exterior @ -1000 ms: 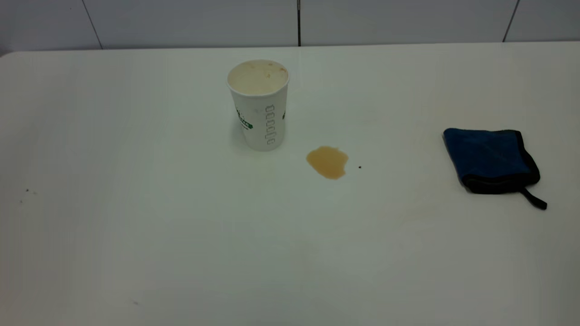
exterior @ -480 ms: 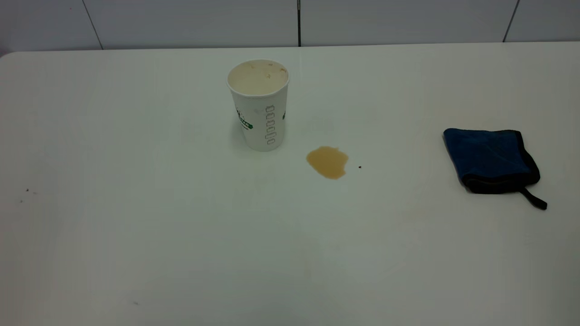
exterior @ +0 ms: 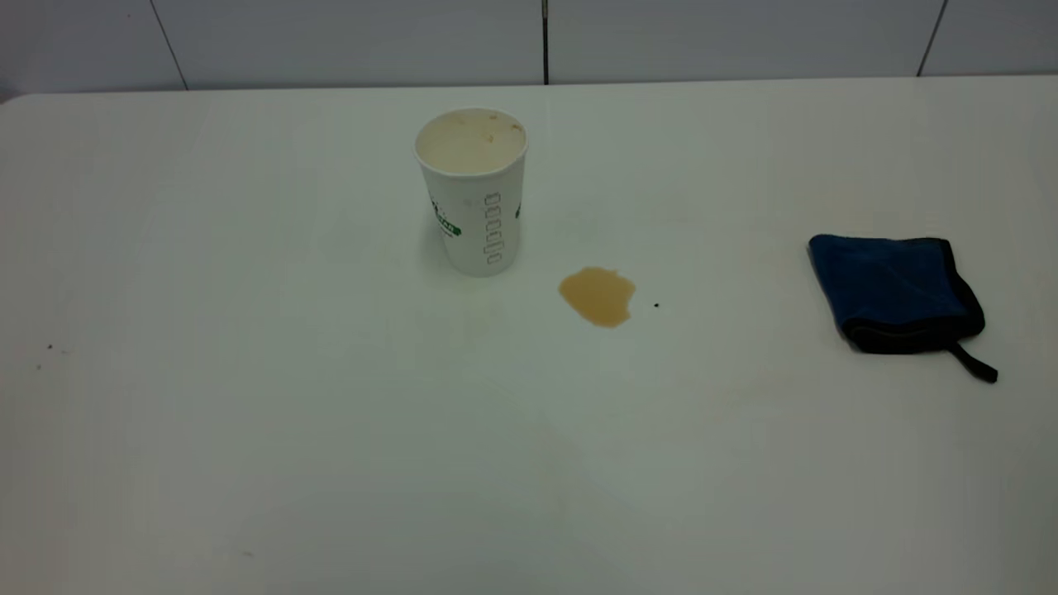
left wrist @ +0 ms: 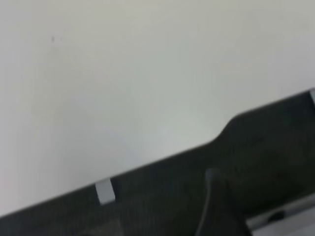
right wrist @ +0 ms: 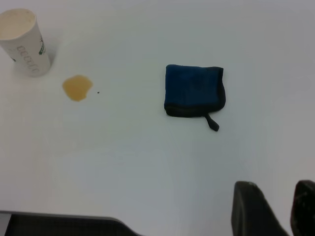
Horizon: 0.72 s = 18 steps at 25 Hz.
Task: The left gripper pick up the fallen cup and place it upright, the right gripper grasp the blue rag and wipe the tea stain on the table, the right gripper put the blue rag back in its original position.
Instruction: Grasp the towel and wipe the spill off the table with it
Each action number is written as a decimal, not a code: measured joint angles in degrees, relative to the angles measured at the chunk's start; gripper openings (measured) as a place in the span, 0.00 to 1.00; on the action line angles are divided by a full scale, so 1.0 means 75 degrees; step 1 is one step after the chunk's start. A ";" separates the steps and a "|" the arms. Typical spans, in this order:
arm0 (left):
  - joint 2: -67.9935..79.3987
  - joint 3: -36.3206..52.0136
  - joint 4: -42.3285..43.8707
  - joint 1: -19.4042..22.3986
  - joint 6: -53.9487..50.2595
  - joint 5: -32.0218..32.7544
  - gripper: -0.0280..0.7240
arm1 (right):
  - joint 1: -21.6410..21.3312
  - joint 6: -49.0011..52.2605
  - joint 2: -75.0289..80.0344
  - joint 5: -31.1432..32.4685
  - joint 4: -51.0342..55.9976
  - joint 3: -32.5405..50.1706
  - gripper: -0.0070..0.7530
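The white paper cup (exterior: 474,194) stands upright at the back middle of the table (exterior: 248,430), its inside tea-stained. To its right and nearer lies the light-brown tea stain (exterior: 598,296). The folded blue rag (exterior: 897,293), black-edged with a small loop, lies flat at the right. Neither arm shows in the exterior view. In the right wrist view my right gripper (right wrist: 276,191) hangs open and empty, well short of the blue rag (right wrist: 194,91), with the tea stain (right wrist: 77,87) and cup (right wrist: 24,42) farther off. My left gripper (left wrist: 216,209) shows only as a dark shape over the table's edge (left wrist: 162,155).
A tiny dark speck (exterior: 656,305) sits just right of the stain. A few small specks (exterior: 50,349) dot the table's left side. A grey panelled wall (exterior: 545,41) rises behind the far edge.
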 joint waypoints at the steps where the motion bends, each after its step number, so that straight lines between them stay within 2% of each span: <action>1: -0.0287 0.0000 -0.0007 0.0112 0.0000 0.0008 0.70 | 0.0000 0.0000 0.0000 0.0000 0.0000 0.0000 0.32; 9: -0.1439 0.0000 -0.0007 0.1511 0.0000 0.0140 0.70 | 0.0000 0.0000 0.0000 0.0000 0.0000 0.0000 0.32; 18: -0.1439 0.0000 -0.0007 0.1715 0.0000 0.0148 0.70 | 0.0000 0.0000 0.0000 0.0000 0.0000 0.0000 0.32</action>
